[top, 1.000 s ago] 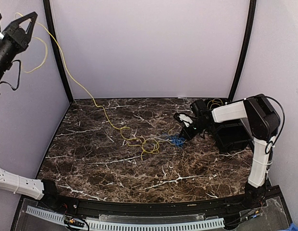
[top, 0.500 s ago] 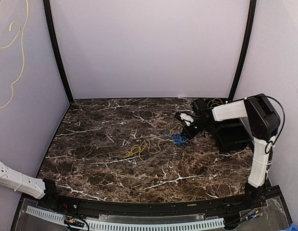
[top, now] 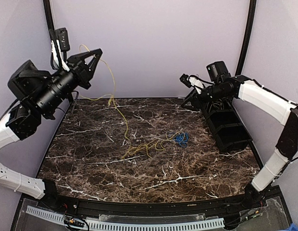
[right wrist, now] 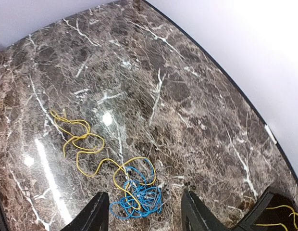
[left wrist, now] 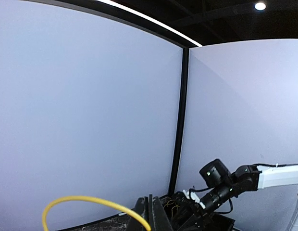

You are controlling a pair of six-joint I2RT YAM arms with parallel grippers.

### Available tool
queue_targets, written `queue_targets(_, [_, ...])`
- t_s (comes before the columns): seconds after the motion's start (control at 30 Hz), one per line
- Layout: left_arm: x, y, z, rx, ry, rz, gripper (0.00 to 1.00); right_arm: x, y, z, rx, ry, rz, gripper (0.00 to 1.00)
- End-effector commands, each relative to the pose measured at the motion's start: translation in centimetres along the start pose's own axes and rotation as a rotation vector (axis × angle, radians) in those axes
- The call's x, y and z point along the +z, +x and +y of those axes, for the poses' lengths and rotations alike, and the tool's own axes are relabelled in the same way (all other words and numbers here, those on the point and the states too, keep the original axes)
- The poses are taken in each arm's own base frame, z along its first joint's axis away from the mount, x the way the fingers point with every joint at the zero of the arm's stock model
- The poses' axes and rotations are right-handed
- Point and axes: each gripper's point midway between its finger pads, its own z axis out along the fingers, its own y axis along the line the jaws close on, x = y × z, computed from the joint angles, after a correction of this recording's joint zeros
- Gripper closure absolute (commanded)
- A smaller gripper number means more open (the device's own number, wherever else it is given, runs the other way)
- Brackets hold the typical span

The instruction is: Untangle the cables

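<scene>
Yellow cable and blue cable lie centre frame, loops overlapping: not yet separated. Closed left gripper, upper left, pinches the yellow cable's raised end. Right gripper, upper right, jaws apart, holds nothing.

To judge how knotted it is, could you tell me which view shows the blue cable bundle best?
The right wrist view: the blue cable bundle lies close below, its loops and a yellow cable crossing it plain. The top external view shows it small; the left wrist view misses it.
</scene>
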Motion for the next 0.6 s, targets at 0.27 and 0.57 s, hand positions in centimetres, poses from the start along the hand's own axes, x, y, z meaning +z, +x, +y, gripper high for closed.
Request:
queue_targets(0.27, [1.6,8.6,-0.6,-0.167,-0.015,0.012,1.0,-6.3,-10.7,7.5,-0.193,-0.186,-0.281,0.42])
queue_targets(0.57, [3.0,10.7,-1.6,-0.235,0.014,-0.01,1.0,-5.6,-15.8,11.7,-0.221,-0.333,-0.395,0.38])
